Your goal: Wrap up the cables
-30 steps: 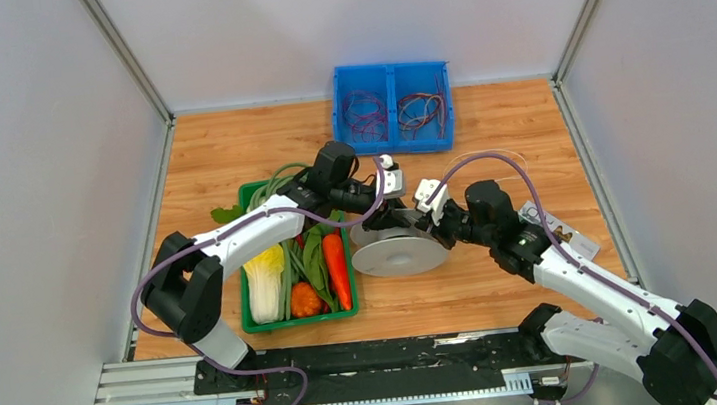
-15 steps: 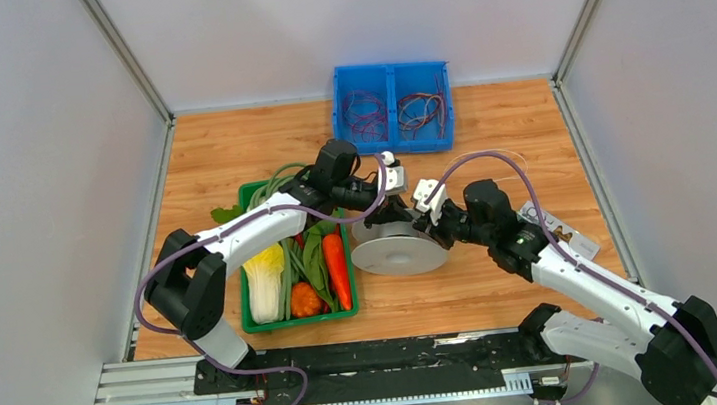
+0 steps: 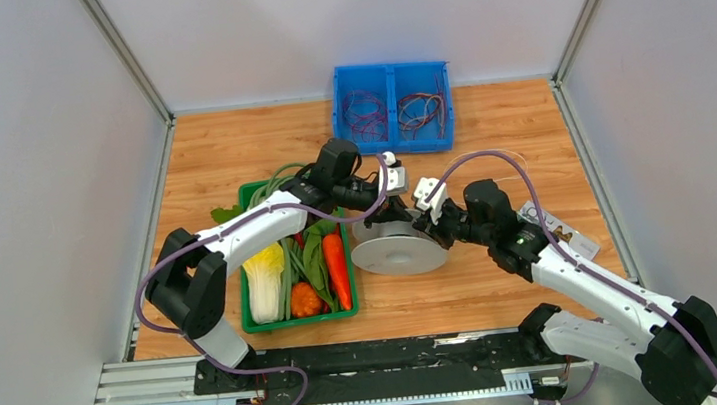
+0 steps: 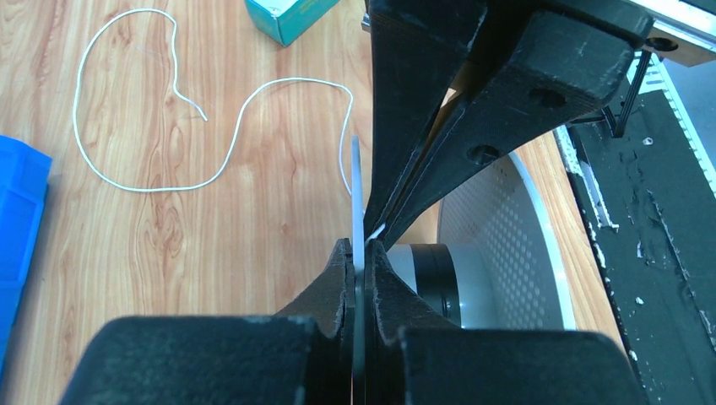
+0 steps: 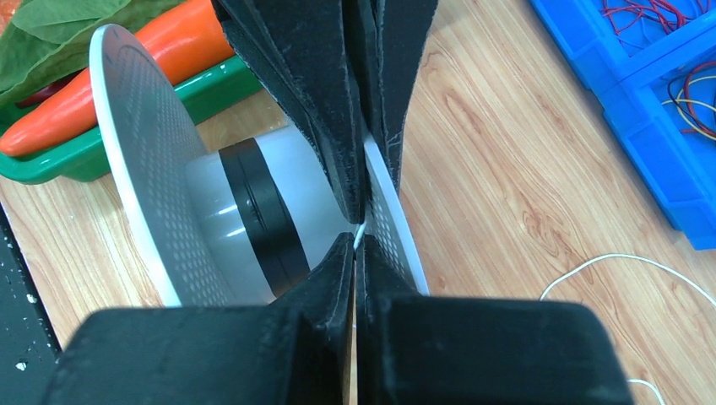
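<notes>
Table [image 3: 228, 146]: one spool [image 3: 398, 256], one white wire [image 4: 152, 187]

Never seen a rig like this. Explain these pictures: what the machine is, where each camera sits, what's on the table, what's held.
Two robot arms, a left arm and a right arm, are bolted at the near edge of a wooden table; each ends in a two-finger gripper. The wide picture comes from a fixed camera above and behind them; each close-up comes from a camera on one wrist. The table carries a green crate of vegetables and a blue bin of wire coils. Between the arms is a pale round spool. The left gripper is shut on one spool disc's rim. The right gripper is shut and seems to pinch the thin white wire, whose loose length trails over the table.
</notes>
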### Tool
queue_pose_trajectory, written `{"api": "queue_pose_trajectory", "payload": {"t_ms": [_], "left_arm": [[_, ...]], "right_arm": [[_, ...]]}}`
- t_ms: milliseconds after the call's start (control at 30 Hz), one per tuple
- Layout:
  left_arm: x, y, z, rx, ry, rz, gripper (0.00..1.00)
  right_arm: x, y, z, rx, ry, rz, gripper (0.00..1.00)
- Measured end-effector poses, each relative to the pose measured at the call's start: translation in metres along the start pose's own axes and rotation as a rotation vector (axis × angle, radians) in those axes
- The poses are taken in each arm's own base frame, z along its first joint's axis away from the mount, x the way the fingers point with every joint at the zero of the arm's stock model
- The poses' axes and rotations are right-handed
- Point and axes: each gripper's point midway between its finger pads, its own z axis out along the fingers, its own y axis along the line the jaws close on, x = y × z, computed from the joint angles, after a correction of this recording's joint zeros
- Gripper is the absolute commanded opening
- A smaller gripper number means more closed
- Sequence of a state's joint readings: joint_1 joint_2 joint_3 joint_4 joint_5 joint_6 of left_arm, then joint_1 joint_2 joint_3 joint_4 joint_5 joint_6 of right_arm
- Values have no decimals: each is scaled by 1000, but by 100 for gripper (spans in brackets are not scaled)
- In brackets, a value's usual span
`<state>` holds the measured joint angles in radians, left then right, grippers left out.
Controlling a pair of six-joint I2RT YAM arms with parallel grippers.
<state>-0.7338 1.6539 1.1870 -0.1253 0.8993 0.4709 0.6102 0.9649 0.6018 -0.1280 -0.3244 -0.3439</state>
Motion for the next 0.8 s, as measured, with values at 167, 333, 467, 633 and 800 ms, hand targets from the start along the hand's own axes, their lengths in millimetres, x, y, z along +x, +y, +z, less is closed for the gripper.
{"api": "queue_pose_trajectory", "payload": {"t_ms": [167,333,467,633,800], "left_arm": [[-1,0,0,-5,0,-24,0],[-1,2,-2,-19,-1,-73,0],[1,9,-9,-56,10,-87,0],[-6,-2,-21,-52,18,-85,0],[-26,-10,-36,-40,-31,-76,0]], "right_arm": [[-1,0,-1,4,-1,11,17],[-4,-4,-8,28,-2,14,37],[-14,-14,-29,80,-31,10,48],[-24,-34,-58,178,-67,-6,60],[-7,-35,-69,165,-19,-14,73]]}}
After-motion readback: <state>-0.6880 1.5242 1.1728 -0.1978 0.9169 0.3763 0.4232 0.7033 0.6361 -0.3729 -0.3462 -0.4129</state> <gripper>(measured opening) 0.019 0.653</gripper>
